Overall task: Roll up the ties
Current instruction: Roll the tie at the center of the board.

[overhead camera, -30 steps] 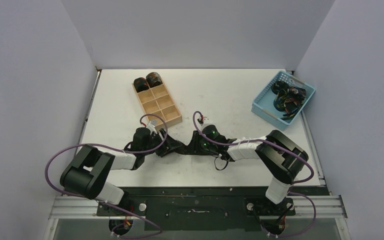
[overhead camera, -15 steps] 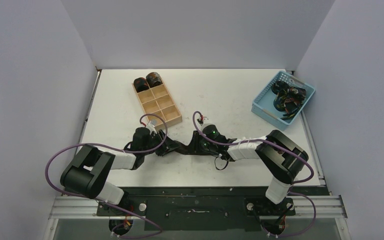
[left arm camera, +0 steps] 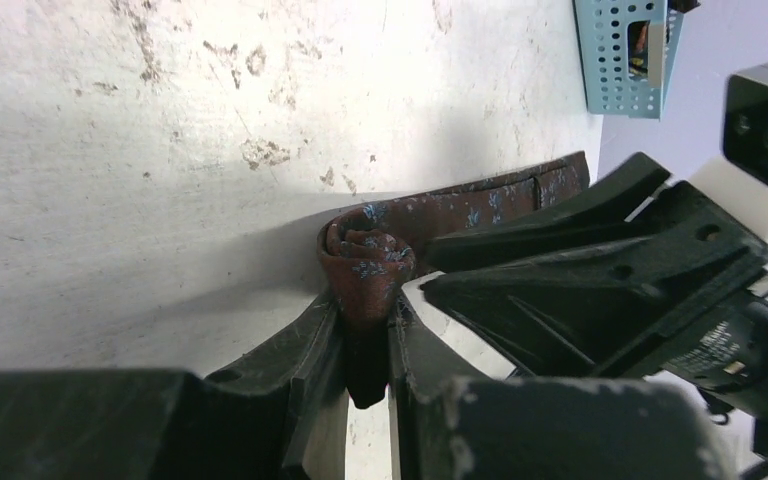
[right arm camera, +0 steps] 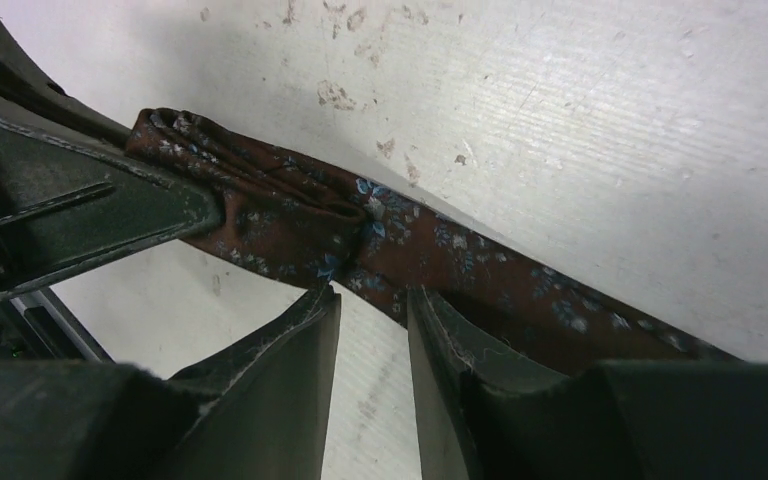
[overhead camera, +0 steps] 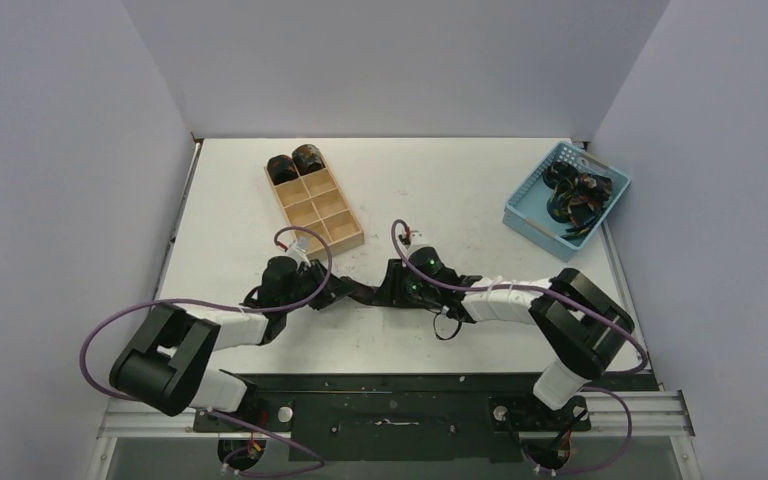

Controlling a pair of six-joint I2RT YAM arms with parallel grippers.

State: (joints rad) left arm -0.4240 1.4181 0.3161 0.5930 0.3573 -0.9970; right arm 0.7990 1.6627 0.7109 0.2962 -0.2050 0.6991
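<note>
A brown tie with small blue flowers (overhead camera: 360, 293) lies on the table between my two grippers. Its left end is wound into a small coil (left arm camera: 365, 262). My left gripper (left arm camera: 365, 312) is shut on that coil, pinching it between both fingers. The flat strip (right arm camera: 460, 262) runs off to the right. My right gripper (right arm camera: 372, 297) is open a little, its tips just at the strip's near edge, with that edge between them. The left gripper (overhead camera: 332, 293) and right gripper (overhead camera: 390, 290) face each other closely. Two rolled ties (overhead camera: 294, 164) sit in the tray's far compartments.
The tan wooden tray (overhead camera: 325, 222) stands just behind the left gripper. A light blue basket (overhead camera: 532, 205) at the far right holds several loose ties (overhead camera: 575, 195). The left gripper's finger (right arm camera: 80, 215) crosses the right wrist view. White walls enclose the table.
The left gripper's jaws have come together on the coiled end of the tie. The right gripper's jaws have parted slightly. Both arms shifted a little.
</note>
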